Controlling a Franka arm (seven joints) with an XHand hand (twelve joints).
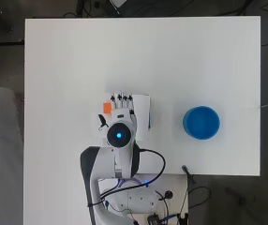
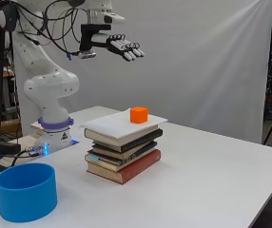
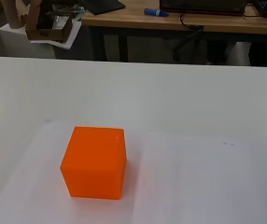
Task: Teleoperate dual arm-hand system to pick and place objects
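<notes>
Approach step: the hand (image 2: 118,46) hovers with fingers spread, high above the orange cube (image 2: 139,114) on the book stack (image 2: 124,152). Next it should descend and grasp, presumably for the blue bowl (image 2: 26,191).

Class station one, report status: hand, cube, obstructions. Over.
Hand open, holding nothing, high above the book stack. Orange cube sits untouched on top of the stack. Blue bowl apart on the table. Nothing between hand and cube.

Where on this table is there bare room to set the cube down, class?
Bare table runs along the far edge beyond the books, down the side away from the bowl, and between books and bowl. It is crowded only at the books, where the cube sits under the raised open hand.
</notes>
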